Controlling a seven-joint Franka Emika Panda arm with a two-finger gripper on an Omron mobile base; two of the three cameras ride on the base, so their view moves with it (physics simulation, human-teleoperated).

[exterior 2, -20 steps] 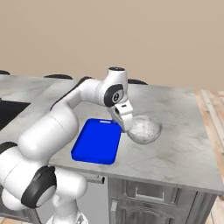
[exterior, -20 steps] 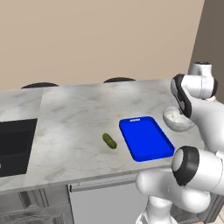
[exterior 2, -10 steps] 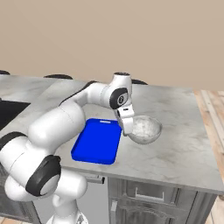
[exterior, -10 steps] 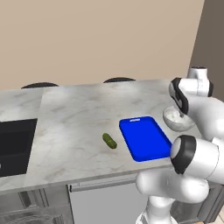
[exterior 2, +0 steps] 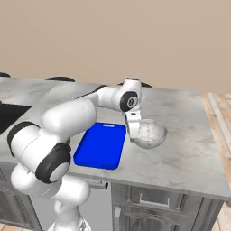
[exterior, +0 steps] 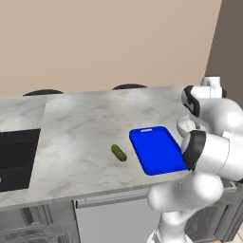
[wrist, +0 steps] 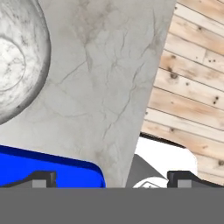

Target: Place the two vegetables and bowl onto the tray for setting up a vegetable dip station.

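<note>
We see a bright blue tray (exterior: 158, 150) on a pale grey counter (exterior: 85, 137) veined like marble, and a small dark green cucumber (exterior: 118, 153) on that same veined surface. The bowl (exterior 2: 151, 132) is greyish-white with dark speckles, its inside paler than its rim. Beyond the counter's edge we see a floor (wrist: 192, 74) of light brown wooden planks with darker knots.

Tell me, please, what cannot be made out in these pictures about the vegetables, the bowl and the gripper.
- Bowl: left base view, mostly hidden behind the arm; hand view, cut off by the left edge.
- Gripper: right base view, whether it touches the bowl's rim is unclear at this size.
- Cucumber: right base view, hidden behind the arm.
- Tray: hand view, cut by the edge.
</note>
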